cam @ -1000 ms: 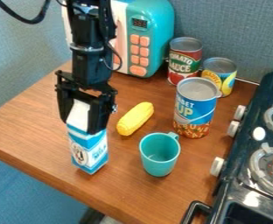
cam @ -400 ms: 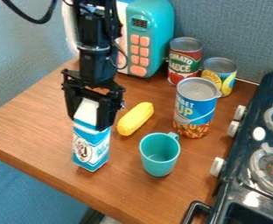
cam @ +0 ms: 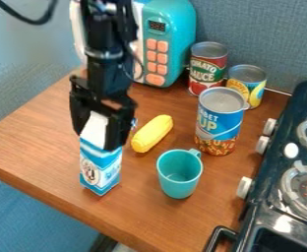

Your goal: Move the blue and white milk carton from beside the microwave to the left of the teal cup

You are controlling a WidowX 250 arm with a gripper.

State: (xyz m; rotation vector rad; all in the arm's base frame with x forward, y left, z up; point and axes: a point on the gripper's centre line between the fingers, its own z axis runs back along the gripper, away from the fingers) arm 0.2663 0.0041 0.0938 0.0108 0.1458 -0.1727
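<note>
At the left, here's the end effector (cam: 98, 140) grasping the milk carton (cam: 101, 166) high up, a finger down either side, seemingly to keep it upright, with a strip of worktop (cam: 41, 150) between carton and near edge. Rightward, a corn cob (cam: 152, 134) lies close by, a gap of wood separates the carton from the teal cup (cam: 180, 174), then the blue-labelled can (cam: 219, 120) and toy stove (cam: 266, 206) bound that side.

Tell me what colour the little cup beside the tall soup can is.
The cup is plain teal, seen best in the camera view.
</note>
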